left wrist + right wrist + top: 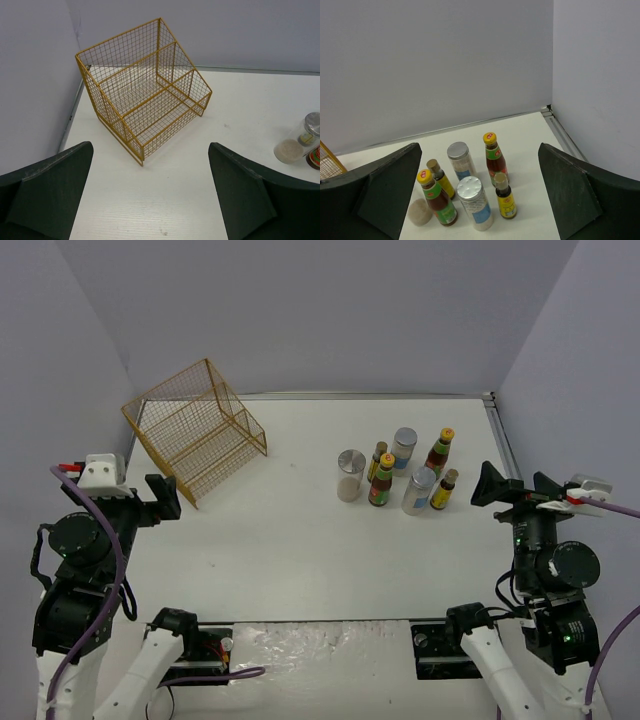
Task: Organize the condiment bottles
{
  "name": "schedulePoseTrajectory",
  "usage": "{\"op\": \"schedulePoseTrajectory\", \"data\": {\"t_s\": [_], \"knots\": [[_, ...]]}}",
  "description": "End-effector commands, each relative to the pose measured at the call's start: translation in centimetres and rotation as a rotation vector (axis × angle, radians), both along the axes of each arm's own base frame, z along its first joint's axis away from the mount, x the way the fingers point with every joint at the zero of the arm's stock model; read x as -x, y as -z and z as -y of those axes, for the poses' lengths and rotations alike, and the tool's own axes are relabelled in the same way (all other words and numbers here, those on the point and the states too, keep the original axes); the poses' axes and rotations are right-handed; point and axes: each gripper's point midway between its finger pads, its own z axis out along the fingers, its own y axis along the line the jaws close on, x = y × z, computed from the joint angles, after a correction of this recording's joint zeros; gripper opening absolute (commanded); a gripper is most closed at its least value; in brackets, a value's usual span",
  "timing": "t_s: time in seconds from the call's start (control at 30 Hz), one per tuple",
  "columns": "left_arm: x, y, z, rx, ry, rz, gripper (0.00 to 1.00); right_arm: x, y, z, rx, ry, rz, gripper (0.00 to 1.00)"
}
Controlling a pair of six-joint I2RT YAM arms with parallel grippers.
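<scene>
step: nothing picked yet, looks like the very start; both arms parked at the table's near edge
left gripper (163,497): jaws wide apart, empty, aimed at the yellow wire two-tier basket (195,428) at about 10 o'clock on the white table (290,550)
right gripper (510,486): jaws wide apart, empty
condiment bottles (400,472): seven, clustered at about 2 o'clock; four slim dark ones (two taller with yellow caps, two short with tan caps), three clear jars with silver lids
next: probably the right gripper reaches for the nearest bottle, a short dark one (505,200); neighbours stand close, needs a narrow approach
hard to see: labels unreadable; left wrist view cuts the cluster off at its edge
</scene>
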Motion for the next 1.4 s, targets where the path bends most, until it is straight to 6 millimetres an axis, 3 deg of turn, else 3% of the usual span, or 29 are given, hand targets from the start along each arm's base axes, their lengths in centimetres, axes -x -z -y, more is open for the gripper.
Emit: {"op": "schedulePoseTrajectory", "data": {"t_s": [0.0,0.23,0.5,0.63,0.77,1.13,1.37], "knots": [[-0.7,-0.3,0.6,0.029,0.014,0.012,0.97,-0.9,-0.7,-0.9,-0.047,-0.038,0.032,1.00],[-1.6,2.8,1.6,0.029,0.058,-0.093,0.97,-4.6,2.9,-4.4,-0.043,-0.183,-0.115,1.00],[-3.2,7.4,2.4,0.051,0.063,-0.198,0.97,-11.0,7.5,-9.5,-0.074,-0.356,-0.296,0.99],[-4.1,10.1,3.0,0.089,0.067,-0.222,0.97,-13.8,10.5,-11.5,-0.008,-0.379,-0.337,0.88],[-4.5,12.0,3.1,0.099,0.066,-0.232,0.97,-15.4,13.3,-13.9,0.062,-0.435,-0.367,0.84],[-3.7,12.0,2.1,0.064,0.031,-0.214,0.97,-19.1,19.8,-15.9,0.096,-0.464,-0.416,0.71],[-3.7,12.0,2.0,0.059,0.030,-0.215,0.97,-19.2,22.0,-16.2,0.094,-0.474,-0.444,0.62]]}}
